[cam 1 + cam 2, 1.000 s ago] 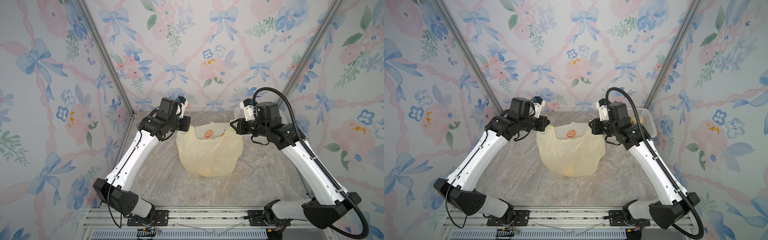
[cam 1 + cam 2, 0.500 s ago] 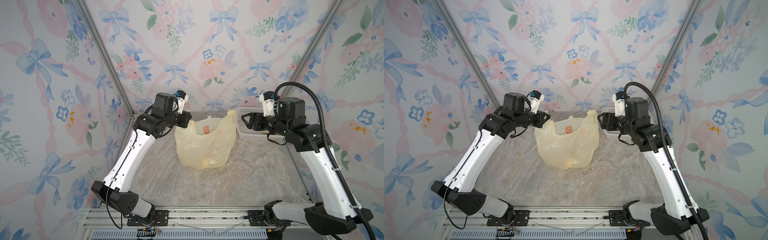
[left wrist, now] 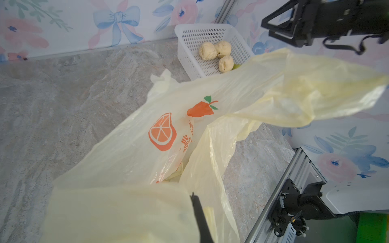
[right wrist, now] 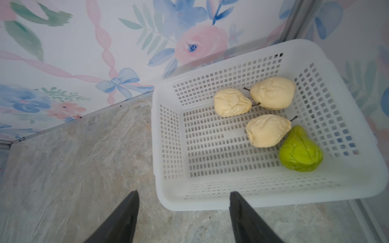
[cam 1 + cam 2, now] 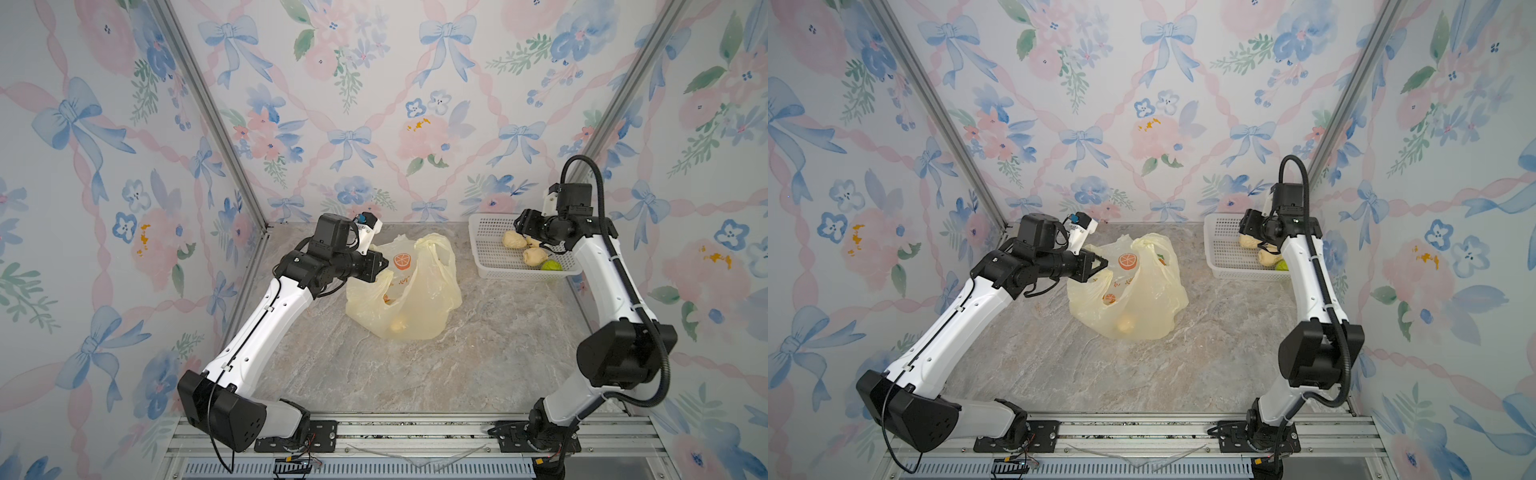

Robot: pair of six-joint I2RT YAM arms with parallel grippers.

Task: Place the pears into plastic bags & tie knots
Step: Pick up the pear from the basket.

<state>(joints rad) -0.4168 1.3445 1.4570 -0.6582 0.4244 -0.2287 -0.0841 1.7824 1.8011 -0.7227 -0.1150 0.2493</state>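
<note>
Pinching bag (image 5: 419,291) rim in left fingers (image 3: 200,214) to hold mouth open; poising spread right fingers (image 4: 124,216) over basket (image 4: 166,147) pears (image 4: 267,130).

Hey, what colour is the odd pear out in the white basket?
Bright green; that pear shows best in the right wrist view.

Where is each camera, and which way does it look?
Top views: high in front, looking down at the grey marble table, thin pale-yellow plastic bag, white perforated plastic basket; left arm, right arm show.
Left wrist: on left arm, facing across the bag to the basket; shut left hand shows.
Right wrist: on right arm, facing down at the basket's lumpy cream-yellow pears and bright green pear; open right hand shows.
All share the basket.
</note>
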